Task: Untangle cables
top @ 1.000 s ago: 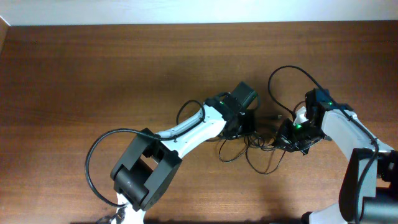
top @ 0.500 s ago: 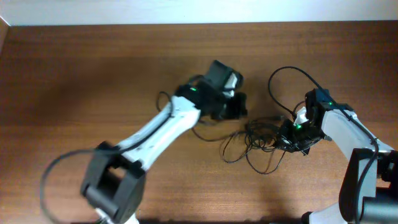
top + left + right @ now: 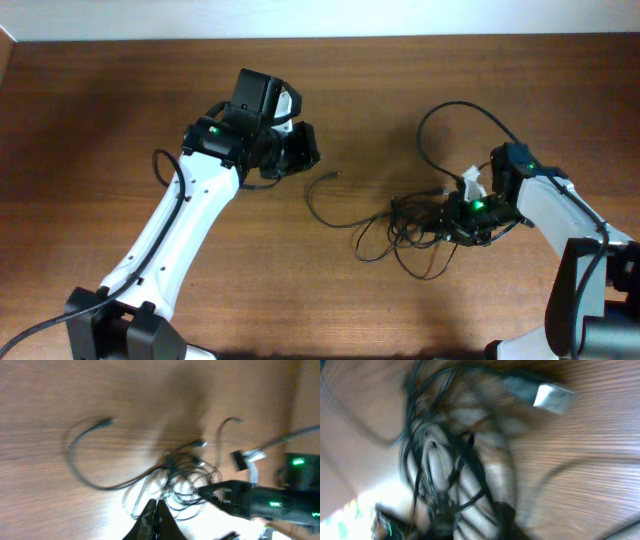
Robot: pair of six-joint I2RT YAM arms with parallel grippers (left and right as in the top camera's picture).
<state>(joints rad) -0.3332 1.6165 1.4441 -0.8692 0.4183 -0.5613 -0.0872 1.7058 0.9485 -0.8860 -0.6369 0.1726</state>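
Observation:
The cables [image 3: 410, 228] lie as a black tangle right of the table's middle, also seen in the left wrist view [image 3: 187, 480]. One strand [image 3: 318, 208] runs out to the left and ends in a small plug [image 3: 336, 175] lying on the wood. My left gripper [image 3: 304, 150] hovers up and left of that plug; in its own view its fingers [image 3: 156, 505] are pressed together with nothing seen between them. My right gripper [image 3: 452, 218] sits in the tangle's right side. Its blurred view shows the gripper [image 3: 472, 517] with fingers apart and strands [image 3: 445, 470] between them.
A thin loop [image 3: 455, 108] arcs up behind the tangle toward the right arm [image 3: 545, 200]. A pale camera mount is fixed to the right gripper, and a silver plug [image 3: 550, 396] rests on the wood. The table's far edge [image 3: 320, 40] meets a white wall.
My left arm swung up and left away from the tangle, and its fingers shut. My right gripper's fingers have parted while staying in the tangle.

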